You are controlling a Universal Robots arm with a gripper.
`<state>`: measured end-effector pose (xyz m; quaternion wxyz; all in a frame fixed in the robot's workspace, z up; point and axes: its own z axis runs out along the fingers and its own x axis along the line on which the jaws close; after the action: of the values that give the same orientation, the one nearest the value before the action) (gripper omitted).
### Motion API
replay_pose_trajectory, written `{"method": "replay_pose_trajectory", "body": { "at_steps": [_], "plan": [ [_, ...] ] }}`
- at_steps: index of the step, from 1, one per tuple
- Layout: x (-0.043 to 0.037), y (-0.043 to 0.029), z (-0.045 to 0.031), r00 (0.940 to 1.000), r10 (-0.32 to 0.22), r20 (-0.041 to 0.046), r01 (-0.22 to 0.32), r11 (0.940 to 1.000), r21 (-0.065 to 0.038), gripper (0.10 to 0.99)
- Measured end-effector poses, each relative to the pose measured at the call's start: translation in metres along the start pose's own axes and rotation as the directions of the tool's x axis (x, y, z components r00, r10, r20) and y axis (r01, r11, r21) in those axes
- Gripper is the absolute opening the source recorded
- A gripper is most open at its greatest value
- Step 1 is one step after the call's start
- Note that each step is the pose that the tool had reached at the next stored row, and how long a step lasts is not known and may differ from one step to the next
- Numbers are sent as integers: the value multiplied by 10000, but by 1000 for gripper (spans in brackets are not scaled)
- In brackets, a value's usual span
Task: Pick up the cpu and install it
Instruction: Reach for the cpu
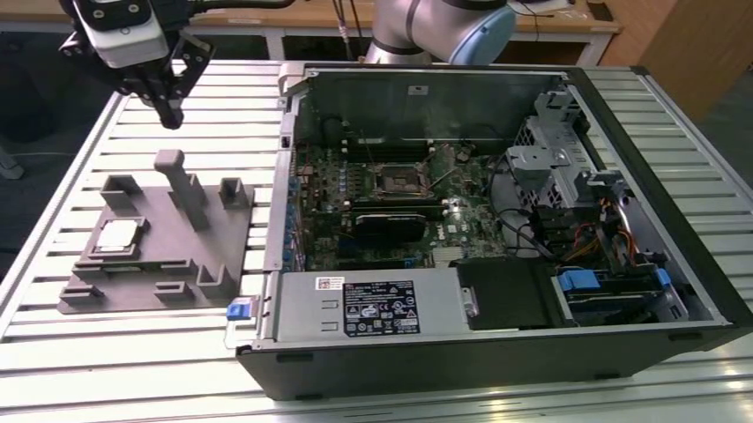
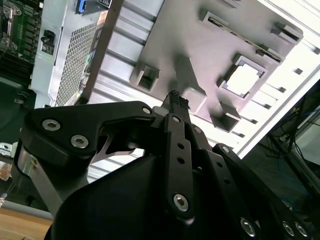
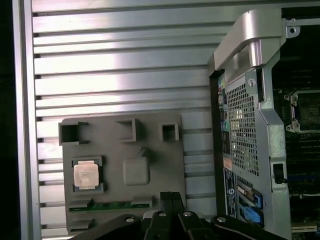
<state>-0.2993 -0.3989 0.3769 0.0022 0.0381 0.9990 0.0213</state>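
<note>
Hand [image 3: 172, 196] linkage sits closest to both wrist cameras: black, fingers pressed tip to tip, nothing between them. In the exterior view it hangs high over the desk [image 1: 176, 370], above the far edge of the fixture [image 1: 226, 236], touching nothing.

Cpu [image 1: 118, 236] lies flat in a square pocket of the fixture, silvery top up, on the plate's side toward the exterior view's left. Not yet lifted.

Key relation: the cpu lies below the hand, offset toward the exterior camera and a little to the exterior view's left. A tall post [image 1: 186, 185] rises near the pocket, on the exterior view's right of it. The chip is near square, so it has no real long axis; its edges run parallel with the fixture's edges.

Socket [image 1: 400, 181] sits inside the case [image 1: 495, 352], well apart from the cpu, to the exterior view's right. It looks unfilled, as far as I can judge.
</note>
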Motion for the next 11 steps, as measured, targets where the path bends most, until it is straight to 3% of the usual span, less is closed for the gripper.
{"method": "replay_pose_trajectory", "body": {
  "at_steps": [11],
  "plan": [
    [161,-13,11,10000,0,-12,0,10000,1,106]
  ]
}}
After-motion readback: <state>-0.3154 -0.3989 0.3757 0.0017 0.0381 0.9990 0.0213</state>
